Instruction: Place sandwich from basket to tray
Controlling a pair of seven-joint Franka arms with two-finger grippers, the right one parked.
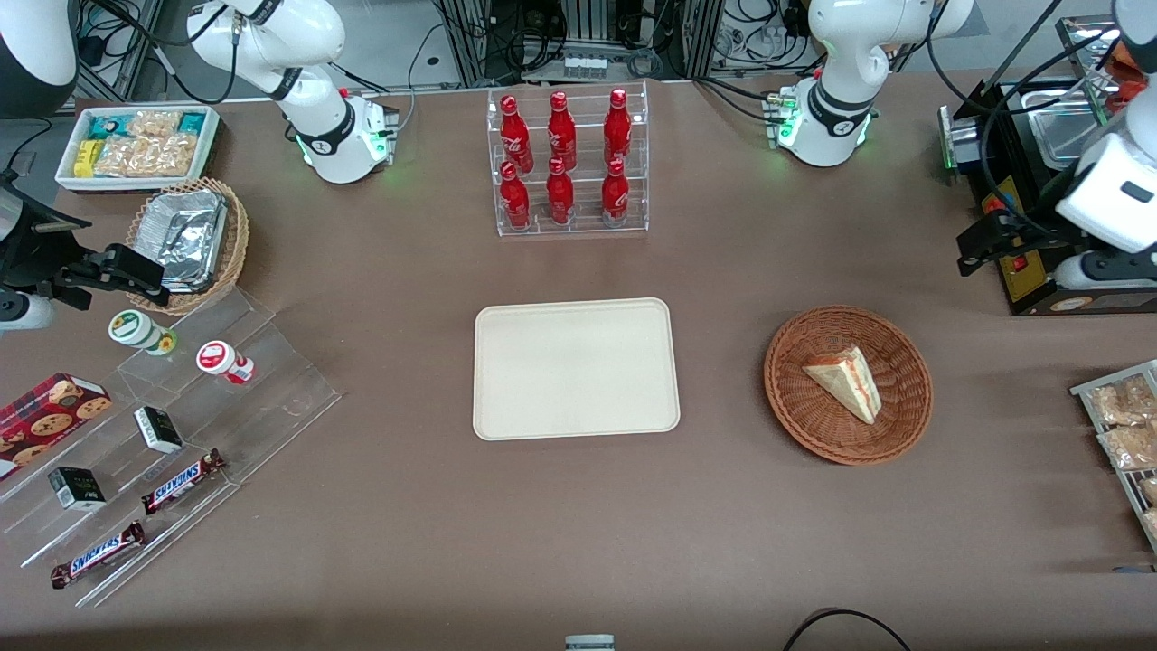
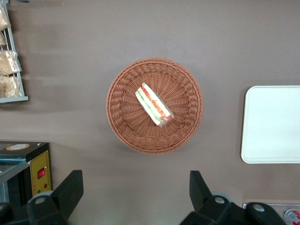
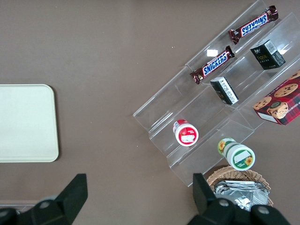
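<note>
The sandwich [image 1: 845, 382] [image 2: 153, 105], a pale bread wedge with red and green filling in clear wrap, lies in the round reddish-brown wicker basket [image 1: 895, 425] [image 2: 124, 126]. The cream rectangular tray [image 1: 576, 369] [image 2: 272, 124] sits bare at the table's middle, beside the basket. My left gripper [image 1: 981, 249] [image 2: 136, 187] hangs high over the table toward the working arm's end, farther from the front camera than the basket. It is open, with nothing between its black fingers [image 2: 70, 187].
A black appliance [image 1: 1030, 181] stands close by the gripper. A rack of snack packets [image 1: 1125, 425] lies at the table's edge near the basket. A clear rack of red bottles [image 1: 565, 163] stands farther back than the tray. Acrylic steps with candy [image 1: 181, 425] and a tan basket [image 1: 185, 240] sit toward the parked arm's end.
</note>
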